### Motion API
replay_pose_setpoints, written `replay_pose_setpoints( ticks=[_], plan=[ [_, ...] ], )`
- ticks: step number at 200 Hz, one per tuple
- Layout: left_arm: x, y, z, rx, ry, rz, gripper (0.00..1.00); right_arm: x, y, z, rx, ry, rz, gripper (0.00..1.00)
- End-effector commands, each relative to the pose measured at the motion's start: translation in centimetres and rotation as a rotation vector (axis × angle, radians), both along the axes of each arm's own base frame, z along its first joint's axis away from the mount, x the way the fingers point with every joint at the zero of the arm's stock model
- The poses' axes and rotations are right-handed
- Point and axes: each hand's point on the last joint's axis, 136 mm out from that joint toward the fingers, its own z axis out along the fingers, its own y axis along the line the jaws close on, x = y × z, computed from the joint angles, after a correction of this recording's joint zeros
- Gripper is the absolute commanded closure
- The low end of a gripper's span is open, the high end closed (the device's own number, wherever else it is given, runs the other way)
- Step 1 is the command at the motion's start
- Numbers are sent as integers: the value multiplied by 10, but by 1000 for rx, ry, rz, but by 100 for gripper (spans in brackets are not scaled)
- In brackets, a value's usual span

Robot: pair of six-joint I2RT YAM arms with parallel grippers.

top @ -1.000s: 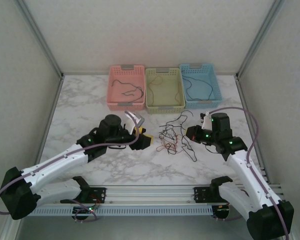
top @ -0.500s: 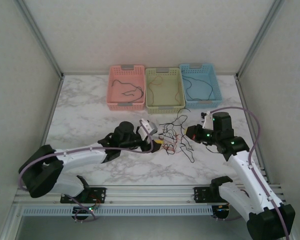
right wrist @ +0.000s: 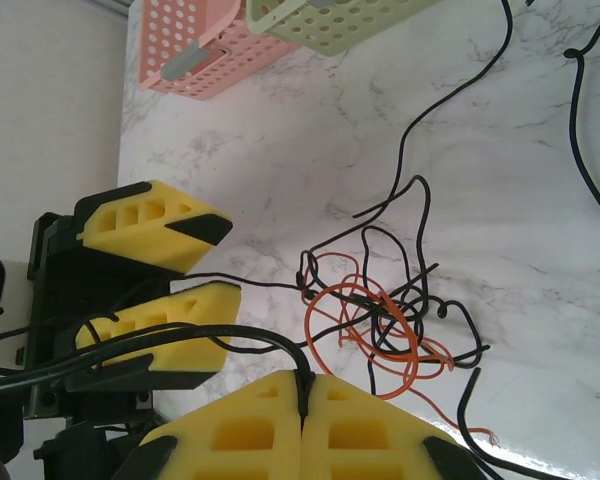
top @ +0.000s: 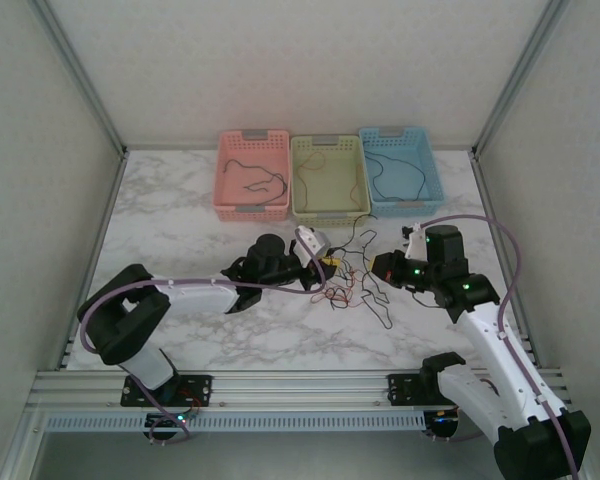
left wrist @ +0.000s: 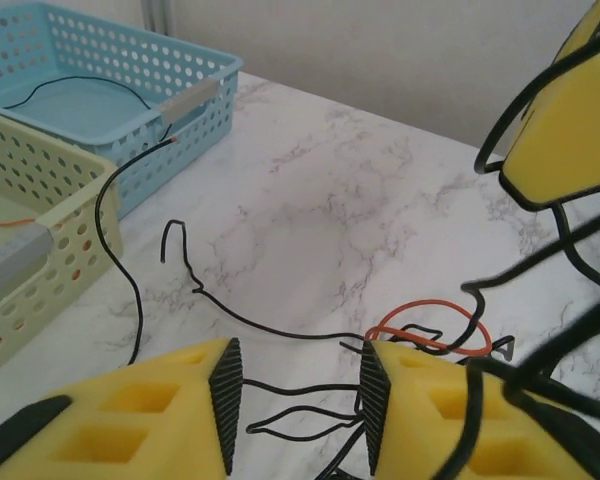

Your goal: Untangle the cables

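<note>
The cables [top: 350, 278] lie as a loose tangle of black and red-orange wires on the marble table between my two grippers. In the left wrist view my left gripper [left wrist: 295, 395] is open, with two black strands [left wrist: 300, 388] running across the gap between its pads. A red-orange loop [left wrist: 430, 325] lies just beyond its right finger. In the top view the left gripper [top: 327, 267] sits at the tangle's left edge. My right gripper [right wrist: 302, 400] is shut on a black cable [right wrist: 235, 338] that curves off to the left; the gripper [top: 382, 268] sits at the tangle's right edge.
At the back stand a pink basket [top: 252, 210], a green basket [top: 330, 215] and a blue basket [top: 402, 205], each with a wire inside. A long black wire [left wrist: 110, 250] trails toward the baskets. The walls close in the table on both sides.
My left arm has reached rightward across the table, bringing its open gripper from well left of the tangle to its left edge. The right arm has stayed put.
</note>
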Motion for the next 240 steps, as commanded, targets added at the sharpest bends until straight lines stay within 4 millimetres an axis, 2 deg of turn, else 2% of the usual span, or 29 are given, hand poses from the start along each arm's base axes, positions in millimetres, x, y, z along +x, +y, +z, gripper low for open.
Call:
replay_pose_setpoints(
  ticks=[1,12,38,54,63,73,86,120,129,151,171,186,210,240],
  plan=[
    [1,4,19,-61,-44,37,83,-1,2,17,14,-34,12,100],
    [0,13,17,-47,-34,60,100,-1,1,15,4,-34,8,100],
    [-11,41,16,-44,-12,118,100,3,-6,12,-34,-44,-27,100],
    [-14,63,28,-50,1,193,100,7,-14,8,-73,-48,-71,100],
    [-15,77,29,-16,27,241,100,11,-20,5,-103,-48,-101,100],
    [-17,95,40,-4,32,298,100,14,-26,0,-137,-48,-127,100],
    [-15,124,49,38,40,414,100,20,-38,-9,-204,-45,-179,100],
    [-5,222,104,-10,48,806,100,31,-69,-40,-381,-33,-285,100],
    [-7,236,116,-41,67,829,100,33,-69,-48,-392,-23,-284,100],
    [-12,242,138,-63,108,798,100,38,-58,-59,-363,4,-244,100],
    [-12,236,142,-24,123,775,100,42,-47,-59,-320,22,-207,100],
    [-5,234,131,13,146,794,100,44,-40,-52,-285,17,-191,100],
    [7,222,101,82,220,802,100,47,-27,-24,-212,-34,-147,100],
    [18,208,63,110,284,798,100,45,-7,32,-82,-143,-70,100]
  ],
)
